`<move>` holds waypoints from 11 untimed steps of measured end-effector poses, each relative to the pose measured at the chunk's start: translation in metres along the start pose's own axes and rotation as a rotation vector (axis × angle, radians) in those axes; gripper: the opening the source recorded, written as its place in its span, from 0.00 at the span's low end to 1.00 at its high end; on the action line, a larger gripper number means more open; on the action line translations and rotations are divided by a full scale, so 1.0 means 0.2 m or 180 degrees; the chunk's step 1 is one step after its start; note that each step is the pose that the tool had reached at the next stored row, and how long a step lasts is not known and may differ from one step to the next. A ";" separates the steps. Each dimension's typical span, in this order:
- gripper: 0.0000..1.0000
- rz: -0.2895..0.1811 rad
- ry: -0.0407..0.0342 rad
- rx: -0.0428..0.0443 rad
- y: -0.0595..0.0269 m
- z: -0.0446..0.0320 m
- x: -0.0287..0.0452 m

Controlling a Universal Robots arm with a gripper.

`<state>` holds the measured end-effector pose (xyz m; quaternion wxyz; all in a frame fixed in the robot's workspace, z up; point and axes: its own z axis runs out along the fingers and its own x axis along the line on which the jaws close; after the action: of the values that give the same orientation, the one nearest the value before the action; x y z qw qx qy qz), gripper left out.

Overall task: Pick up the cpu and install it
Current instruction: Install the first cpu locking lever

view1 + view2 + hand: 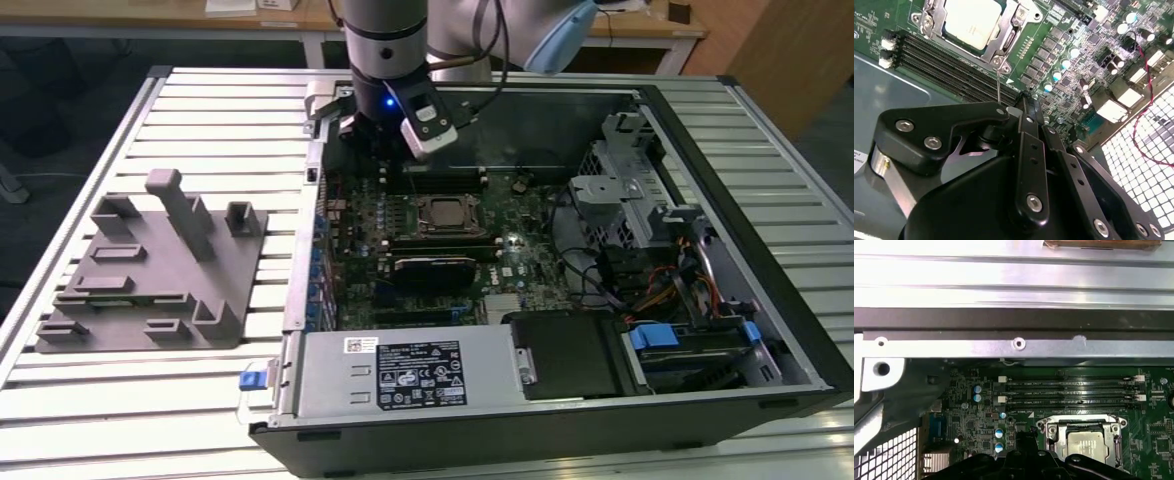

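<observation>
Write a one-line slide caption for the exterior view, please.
The arm's end effector hangs over the open computer case, near the cpu on the motherboard.

High overview, two close-ups
Exterior view looks down on the computer case (534, 435); both wrist views share the cpu (971, 22) (1086, 447).

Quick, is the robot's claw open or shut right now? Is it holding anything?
Gripper: jaws shut, holding nothing. The cpu sits in its socket, apart from the jaws.
</observation>
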<state>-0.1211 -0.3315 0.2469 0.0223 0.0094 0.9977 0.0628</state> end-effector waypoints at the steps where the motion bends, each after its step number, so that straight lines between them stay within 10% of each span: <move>1: 0.11 0.0000 0.0000 0.0000 0.004 0.001 0.000; 11: 0.11 0.0000 0.0004 0.0000 0.037 0.009 -0.027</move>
<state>-0.1155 -0.3240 0.2464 0.0217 0.0093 0.9977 0.0628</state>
